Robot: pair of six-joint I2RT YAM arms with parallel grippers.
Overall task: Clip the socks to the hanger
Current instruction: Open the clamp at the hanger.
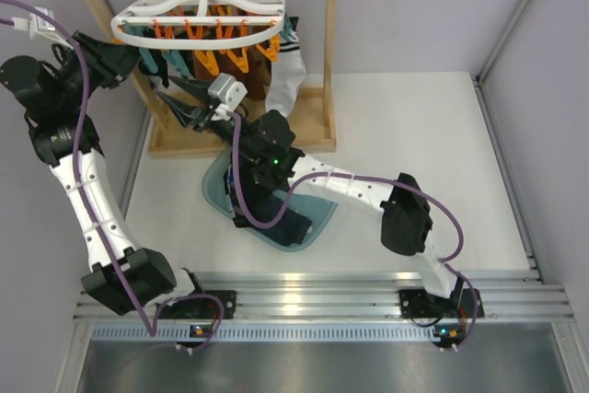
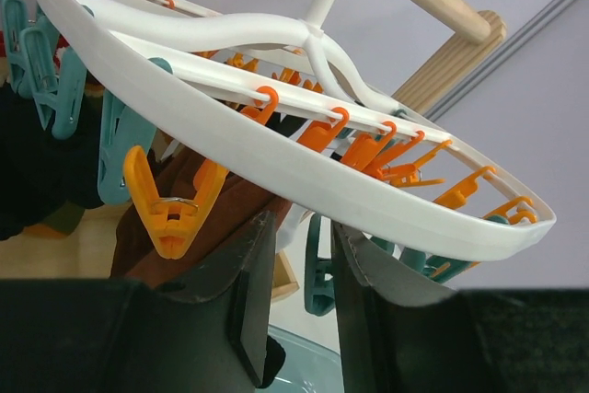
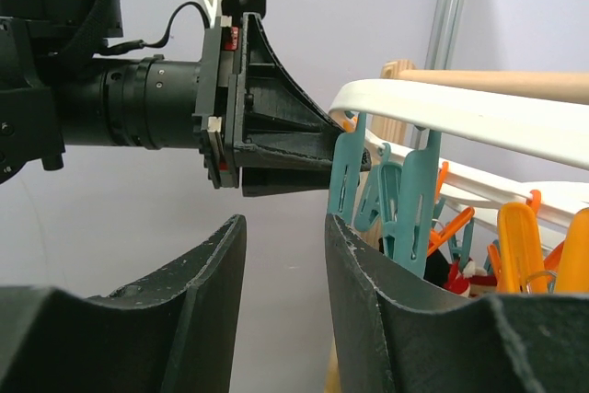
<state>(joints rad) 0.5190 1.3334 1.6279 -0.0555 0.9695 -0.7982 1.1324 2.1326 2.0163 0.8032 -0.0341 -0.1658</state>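
The white hanger hangs by its hook from the wooden rack, with orange and teal clips under it. My left gripper is at the hanger's left end; in the left wrist view it is open and empty just under the rim, with a teal clip beyond the gap. My right gripper points up-left below the same end; in its own view it is open and empty beside teal clips. Dark socks lie in a teal basin. Dark fabric hangs at the left clips.
The wooden rack frame and its base stand around the hanger. Brown socks and a white striped sock hang at the hanger's right. My right arm stretches over the basin. An orange clip hangs near my left finger.
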